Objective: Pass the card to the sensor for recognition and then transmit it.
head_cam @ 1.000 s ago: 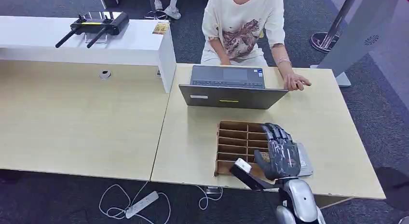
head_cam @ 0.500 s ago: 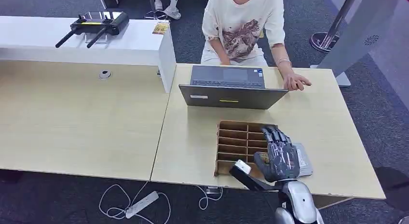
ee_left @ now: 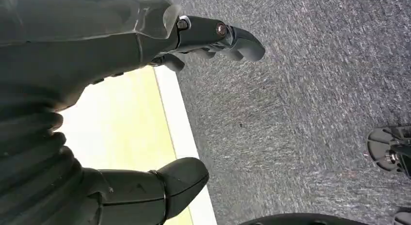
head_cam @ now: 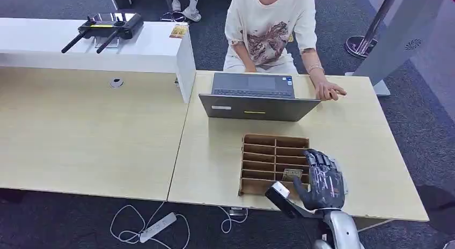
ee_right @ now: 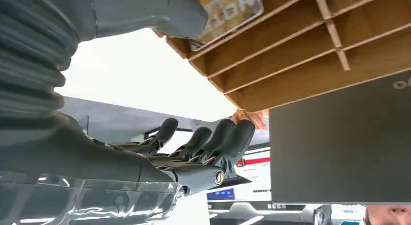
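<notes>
the right hand (head_cam: 323,179) hovers over the near right corner of the wooden divided tray (head_cam: 252,152) on the light worktop (head_cam: 214,152), fingers partly bent, holding nothing. in the right wrist view its fingers (ee_right: 213,140) are partly bent in the air while the thumb (ee_right: 160,14) lies just beside the card (ee_right: 232,9). the card (head_cam: 292,175) lies in a near compartment on the tray's right side, patterned face up, just beside the hand. a flat grey sensor pad (head_cam: 339,176) sits on the worktop touching the tray's right side, mostly hidden under the hand. beyond the tray stands an open laptop (head_cam: 257,99), and a person (head_cam: 271,29) sits behind it with one hand (head_cam: 328,90) resting on the worktop. the left hand (ee_left: 97,65) hangs beside the worktop edge over grey carpet, fingers loosely apart and holding nothing.
</notes>
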### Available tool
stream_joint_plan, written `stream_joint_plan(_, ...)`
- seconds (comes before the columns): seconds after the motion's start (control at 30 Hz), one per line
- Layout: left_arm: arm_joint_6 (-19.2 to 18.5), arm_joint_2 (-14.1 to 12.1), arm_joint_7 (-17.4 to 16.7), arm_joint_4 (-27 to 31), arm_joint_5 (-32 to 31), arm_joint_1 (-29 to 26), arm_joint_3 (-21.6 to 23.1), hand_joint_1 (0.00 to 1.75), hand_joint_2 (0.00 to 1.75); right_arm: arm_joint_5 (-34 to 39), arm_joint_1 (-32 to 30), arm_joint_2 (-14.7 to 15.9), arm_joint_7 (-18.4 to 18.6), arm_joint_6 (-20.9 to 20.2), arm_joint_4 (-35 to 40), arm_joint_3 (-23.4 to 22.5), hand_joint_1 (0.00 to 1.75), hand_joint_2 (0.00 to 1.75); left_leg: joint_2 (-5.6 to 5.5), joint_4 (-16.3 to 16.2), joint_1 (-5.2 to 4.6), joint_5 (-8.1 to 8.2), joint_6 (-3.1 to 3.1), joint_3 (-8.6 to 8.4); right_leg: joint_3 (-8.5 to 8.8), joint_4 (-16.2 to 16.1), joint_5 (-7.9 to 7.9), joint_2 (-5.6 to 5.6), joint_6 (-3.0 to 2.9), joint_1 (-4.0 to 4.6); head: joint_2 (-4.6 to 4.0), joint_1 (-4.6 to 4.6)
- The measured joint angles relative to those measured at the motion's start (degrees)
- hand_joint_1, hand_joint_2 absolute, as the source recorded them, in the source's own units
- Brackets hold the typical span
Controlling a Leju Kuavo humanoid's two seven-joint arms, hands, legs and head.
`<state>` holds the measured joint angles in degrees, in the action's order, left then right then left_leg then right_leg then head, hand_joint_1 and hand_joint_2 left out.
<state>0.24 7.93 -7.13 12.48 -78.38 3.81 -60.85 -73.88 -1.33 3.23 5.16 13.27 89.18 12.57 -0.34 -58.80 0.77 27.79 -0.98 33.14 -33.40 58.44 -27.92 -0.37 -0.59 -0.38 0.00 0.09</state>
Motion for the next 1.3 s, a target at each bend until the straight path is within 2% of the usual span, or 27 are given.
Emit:
stream_joint_plan(0.3,0.04,0.0,0.02,0.0,-0.17,0.0,0.02,0.0,1.75,-0.17,-1.75,0.0,-0.04,-0.02,1.14,-0.72,0.59,1.75,0.01,0.0,0.0,0.0,0.0,-0.01,0.0,0.0,0.0,0.0,0.0,0.0,0.0,0.02)
stream_joint_plan(0.53,0.31,0.0,0.63,0.0,-0.55,-0.02,0.15,0.0,1.75,-0.59,-2.48,0.0,-0.17,0.0,1.64,-0.72,0.54,1.75,0.0,0.0,0.0,0.0,0.0,-0.01,0.0,0.0,0.0,0.0,0.0,0.0,0.0,0.0)
stream_joint_plan(0.7,0.26,0.0,1.03,0.0,-1.03,-0.05,0.77,0.0,1.75,-1.16,-3.7,0.02,0.07,0.02,2.54,-0.87,0.58,1.75,0.01,0.0,0.0,0.0,0.0,0.0,0.0,0.0,0.0,0.0,0.0,0.0,0.0,0.0)
stream_joint_plan(0.83,0.0,-0.04,1.03,0.0,-1.2,-0.05,1.25,0.0,1.75,-1.31,-4.07,0.04,0.15,-0.44,2.93,-0.87,0.51,1.75,0.01,0.0,0.0,0.0,0.0,0.0,0.0,0.0,0.0,0.0,0.0,0.0,0.0,0.0)
stream_joint_plan(1.17,-0.26,-0.07,0.63,0.0,-1.33,-0.03,1.44,0.0,1.75,-1.29,-3.77,0.04,-0.15,-1.14,2.45,-0.59,0.54,1.75,0.0,0.0,0.0,0.0,0.0,0.0,0.01,0.01,0.0,0.0,0.0,0.0,0.0,0.0)
stream_joint_plan(1.3,-0.28,-0.07,0.5,0.0,-1.35,-0.02,1.46,0.0,1.75,-1.31,-3.46,0.02,-0.28,-1.73,2.05,-0.17,0.61,1.75,0.0,0.0,0.0,0.0,0.0,0.01,0.01,0.01,0.0,-0.01,0.0,0.0,0.0,0.0)
